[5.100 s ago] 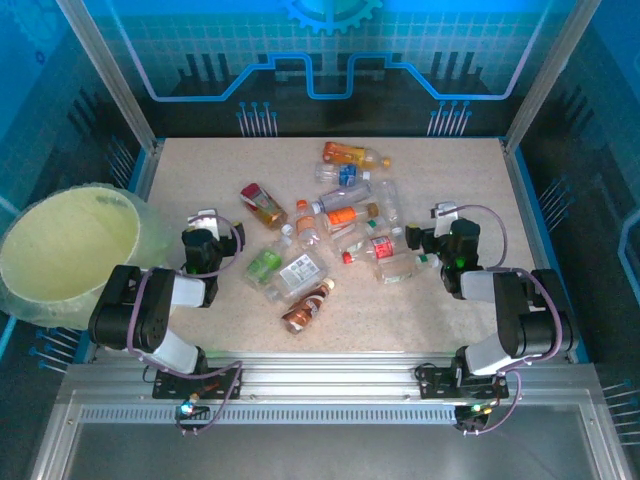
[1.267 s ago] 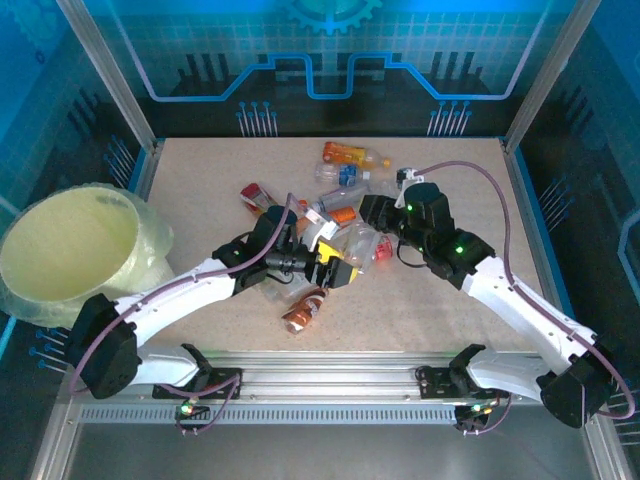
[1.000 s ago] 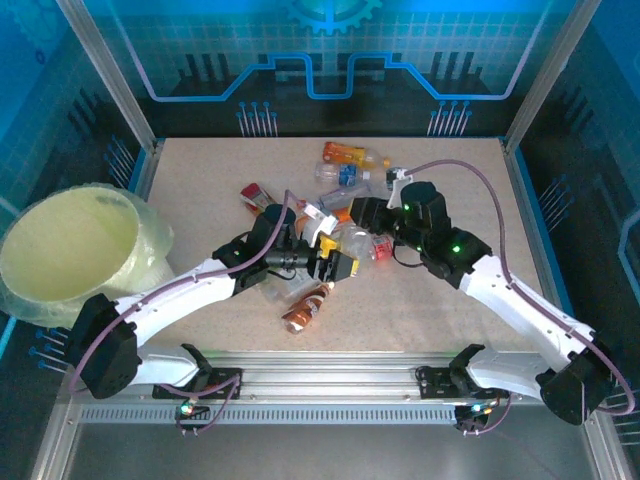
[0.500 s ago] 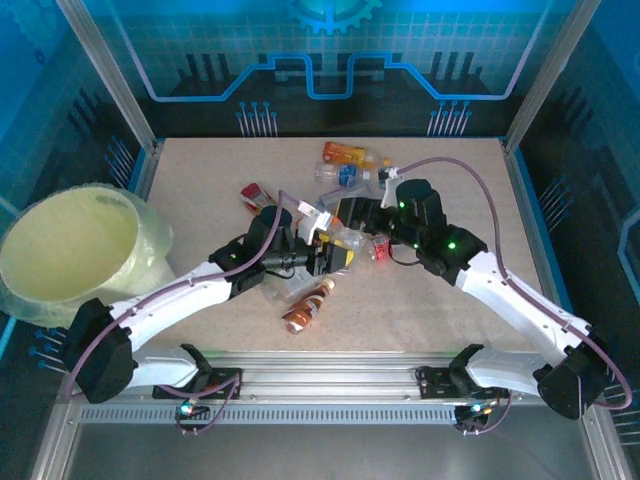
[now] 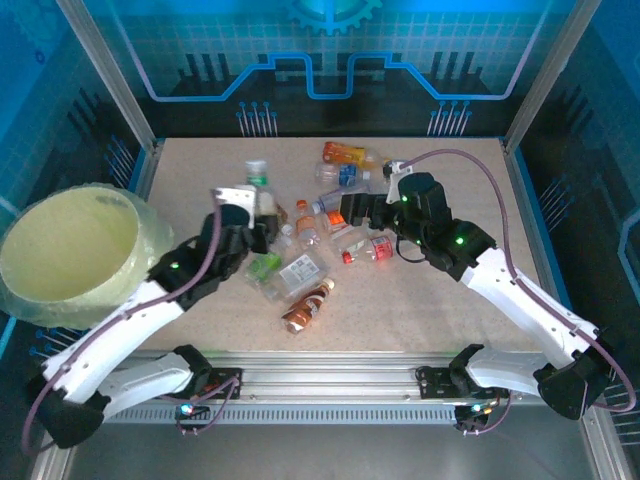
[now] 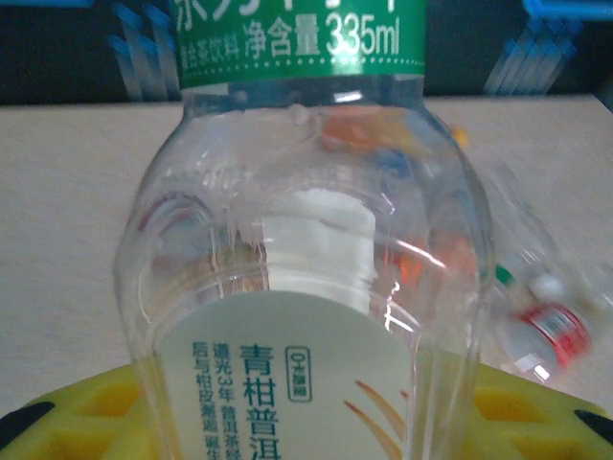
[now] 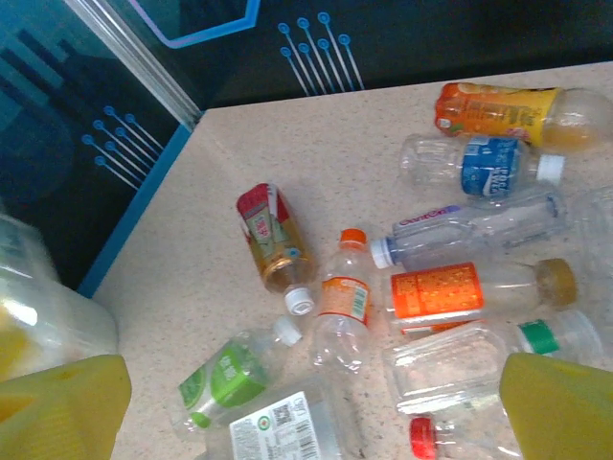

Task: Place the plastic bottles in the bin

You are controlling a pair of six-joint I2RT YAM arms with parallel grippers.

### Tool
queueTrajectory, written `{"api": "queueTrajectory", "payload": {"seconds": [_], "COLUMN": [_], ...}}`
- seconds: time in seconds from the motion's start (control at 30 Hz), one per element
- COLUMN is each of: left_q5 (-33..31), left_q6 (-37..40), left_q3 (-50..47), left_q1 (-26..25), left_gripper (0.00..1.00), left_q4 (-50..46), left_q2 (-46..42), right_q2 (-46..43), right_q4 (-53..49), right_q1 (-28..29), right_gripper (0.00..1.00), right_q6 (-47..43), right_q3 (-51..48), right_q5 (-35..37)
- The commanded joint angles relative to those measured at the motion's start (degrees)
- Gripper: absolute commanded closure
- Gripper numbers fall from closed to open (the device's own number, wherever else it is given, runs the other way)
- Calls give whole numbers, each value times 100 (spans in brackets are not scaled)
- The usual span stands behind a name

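Left pincer apparently grips green-labelled bottle, far end cropped.

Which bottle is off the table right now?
The clear bottle with the green band, clamped between the left arm's yellow fingers. Every other one lies down on the table.

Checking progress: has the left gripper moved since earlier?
Yes: holding a clear green-labelled plastic bottle, the left gripper swung left toward the round pale yellow bin.
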Motion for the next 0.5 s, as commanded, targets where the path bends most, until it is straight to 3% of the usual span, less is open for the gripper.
{"api": "queueTrajectory", "payload": {"seconds": [0.0, 0.17, 0.47], "left_q5": [-1157, -1885, -2884], "left_q6": [406, 1008, 2134], "left_q3": [637, 1374, 1792], "left_q1": [314, 886, 2323], "left_gripper": [56, 57, 57], "left_q4": [-964, -1246, -439], "left_q2": [-385, -451, -120], "right_q2": [-102, -50, 13], "right_q4": [-166, -174, -314], "right_q1": [75, 67, 62], "right_gripper": [0, 0, 0], "right_q6": [-182, -311, -471], "right_q3": [87, 147, 243], "right_q5": [313, 202, -11]}}
